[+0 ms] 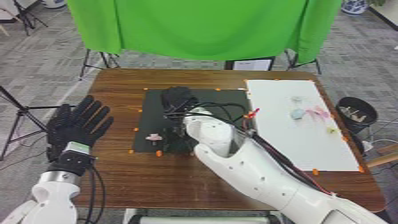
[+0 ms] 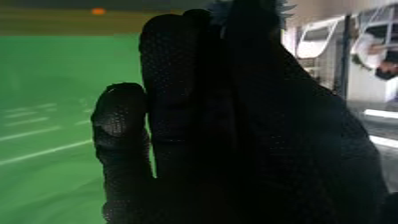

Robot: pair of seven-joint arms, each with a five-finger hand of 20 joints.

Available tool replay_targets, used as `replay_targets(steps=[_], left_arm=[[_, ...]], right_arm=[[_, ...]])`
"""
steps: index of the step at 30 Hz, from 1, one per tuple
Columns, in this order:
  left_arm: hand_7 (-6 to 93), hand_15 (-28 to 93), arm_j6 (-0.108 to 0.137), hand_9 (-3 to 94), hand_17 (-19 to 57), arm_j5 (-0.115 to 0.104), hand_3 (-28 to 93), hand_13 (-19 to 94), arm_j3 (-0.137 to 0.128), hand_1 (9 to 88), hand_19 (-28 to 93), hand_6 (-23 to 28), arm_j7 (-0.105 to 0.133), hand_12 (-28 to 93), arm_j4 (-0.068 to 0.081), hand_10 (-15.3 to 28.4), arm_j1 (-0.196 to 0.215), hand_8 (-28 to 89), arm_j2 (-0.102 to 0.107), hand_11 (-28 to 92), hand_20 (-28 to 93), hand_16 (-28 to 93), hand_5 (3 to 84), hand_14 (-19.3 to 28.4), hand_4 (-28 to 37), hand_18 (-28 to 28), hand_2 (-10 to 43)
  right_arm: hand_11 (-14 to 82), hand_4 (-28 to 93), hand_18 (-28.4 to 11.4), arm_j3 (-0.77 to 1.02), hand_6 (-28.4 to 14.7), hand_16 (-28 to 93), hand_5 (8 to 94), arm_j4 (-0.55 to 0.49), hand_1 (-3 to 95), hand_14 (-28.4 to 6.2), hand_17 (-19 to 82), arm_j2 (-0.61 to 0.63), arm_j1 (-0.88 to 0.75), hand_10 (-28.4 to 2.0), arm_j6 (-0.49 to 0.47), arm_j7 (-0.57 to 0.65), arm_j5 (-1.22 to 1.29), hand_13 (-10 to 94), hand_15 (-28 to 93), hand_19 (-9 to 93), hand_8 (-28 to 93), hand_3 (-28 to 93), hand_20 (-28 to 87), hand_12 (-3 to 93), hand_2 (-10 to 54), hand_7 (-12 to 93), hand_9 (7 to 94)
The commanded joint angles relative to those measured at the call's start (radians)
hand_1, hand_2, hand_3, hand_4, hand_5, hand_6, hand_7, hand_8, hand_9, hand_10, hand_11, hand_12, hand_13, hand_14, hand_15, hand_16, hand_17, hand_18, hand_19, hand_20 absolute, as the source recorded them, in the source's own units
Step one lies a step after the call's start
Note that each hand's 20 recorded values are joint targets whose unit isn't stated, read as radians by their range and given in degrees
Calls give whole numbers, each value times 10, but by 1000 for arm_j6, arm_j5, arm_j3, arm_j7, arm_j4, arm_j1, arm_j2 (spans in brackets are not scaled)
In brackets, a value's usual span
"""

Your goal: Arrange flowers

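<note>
In the head view my right hand (image 1: 179,98) is over the upper left part of the dark mat (image 1: 209,94). Spiky blue-grey petals (image 2: 286,9) stick out on both sides of a gloved digit in the right wrist view, where my right hand (image 2: 191,110) reaches for that flower. A small pink flower (image 1: 155,137) lies on the mat's lower left. On the white board (image 1: 280,145) are a light blue flower (image 1: 297,114), a pink one (image 1: 319,113) and a yellowish one (image 1: 331,130). My left hand (image 1: 78,124) is open beside the table's left edge.
The brown table (image 1: 115,175) carries orange markers (image 1: 159,153) around the mat and board. A black bin (image 1: 357,111) stands off the right edge. Behind the table hangs a green cloth (image 1: 204,30). My right forearm and its cables cross the mat and the board's near left corner.
</note>
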Motion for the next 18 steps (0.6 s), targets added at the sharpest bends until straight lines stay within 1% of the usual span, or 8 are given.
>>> replay_targets(steps=[1,4,7,8,11,13,15,18], left_arm=[[142,376,20,383,-73,4,727,279,-8,261,388,99,-18,139,-1,160,-1,-72,3,198,128,-59,453,167,-283,166,149],[143,377,7,386,-73,11,724,281,-17,263,389,98,-22,139,0,160,8,-72,2,200,129,-59,456,166,-283,165,156],[146,379,15,390,-72,11,721,282,-23,266,391,98,-25,139,2,159,7,-72,0,202,129,-60,458,165,-283,165,159],[146,379,13,390,-72,7,720,282,-23,268,391,97,-17,139,0,159,8,-73,4,202,129,-60,459,165,-283,165,160],[147,380,14,390,-72,7,720,283,-23,269,392,98,-17,138,3,158,4,-74,3,204,129,-61,460,165,-283,165,160],[146,381,10,390,-72,7,721,283,-24,269,392,98,-14,137,1,158,10,-74,4,205,129,-62,461,165,-283,165,160],[147,381,8,390,-72,7,721,283,-21,270,392,97,-16,136,4,157,6,-74,1,204,129,-62,461,165,-283,165,159],[148,380,9,388,-72,6,722,282,-18,270,392,97,-13,136,4,157,6,-74,-2,203,128,-63,461,165,-283,164,158]], right_arm=[[47,-283,-214,-8,16,459,720,-10,570,-53,379,-8,-12,-71,-32,23,-10,742,410,830,5,681,432,327,-95,314,822],[48,-283,-216,-22,15,462,712,-19,578,-50,377,-9,-4,-71,-48,84,23,737,404,829,4,671,432,325,-95,316,816],[61,-283,-217,-13,12,480,703,-14,594,-45,375,-11,-9,-76,-72,67,2,736,384,825,0,661,429,309,-95,317,803],[68,-283,-217,-14,11,486,700,-22,595,-44,373,-8,-10,-78,-78,77,7,736,377,823,-1,661,427,304,-95,317,798],[112,-283,-220,-13,13,485,679,-28,591,-44,369,-9,-12,-90,-83,95,35,728,372,819,-8,663,427,268,-95,298,762],[148,-283,-221,-11,12,480,664,-35,581,-45,368,-8,-16,-102,-82,93,38,723,375,818,-42,671,427,224,-95,267,735],[175,-283,-222,-5,14,471,651,-40,573,-47,367,-10,-17,-108,-91,92,46,715,382,818,-138,677,426,186,-95,268,718],[176,-283,-222,-11,11,464,635,-45,558,-50,365,-7,-15,-110,-90,85,26,711,388,817,-148,689,425,179,-95,261,704]])
